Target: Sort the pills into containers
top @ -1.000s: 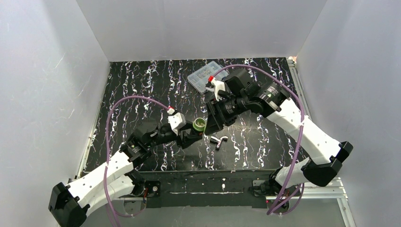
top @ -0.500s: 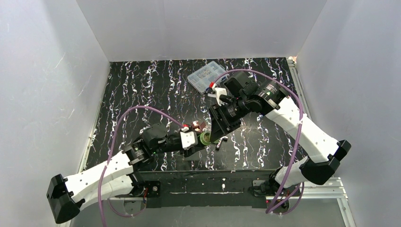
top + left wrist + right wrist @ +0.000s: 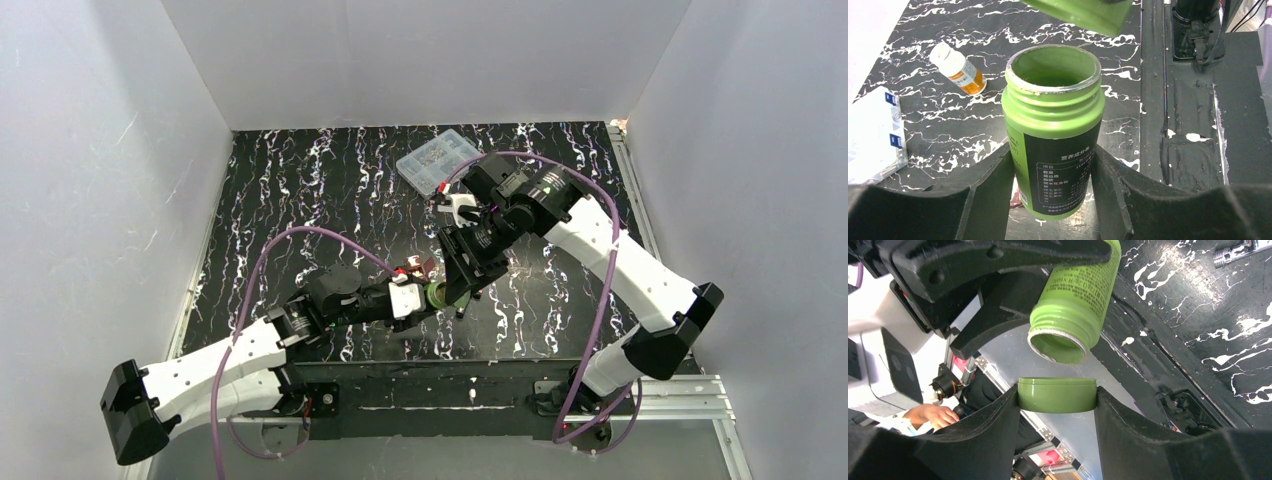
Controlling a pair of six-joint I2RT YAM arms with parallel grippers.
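Observation:
My left gripper [image 3: 1053,170] is shut on the green bottle [image 3: 1054,125], which has a dark label and an open, uncapped mouth. My right gripper [image 3: 1057,401] is shut on the bright green cap [image 3: 1057,395] and holds it just clear of the bottle's mouth [image 3: 1058,346]. The cap's edge shows at the top of the left wrist view [image 3: 1083,12]. In the top view both grippers meet over the bottle [image 3: 436,294] near the table's front middle. The amber bottle with a white cap [image 3: 958,69] lies on its side on the table beyond.
A clear pill organizer box [image 3: 437,160] sits at the back middle of the black marbled table [image 3: 300,200]; its corner shows in the left wrist view [image 3: 873,135]. A small silver object [image 3: 1233,252] lies on the table near the right gripper. The table's front edge [image 3: 420,370] is close below.
Both grippers moved with the green bottle toward the table's near edge. The left arm swung right and lower. In the last half second the positions barely changed.

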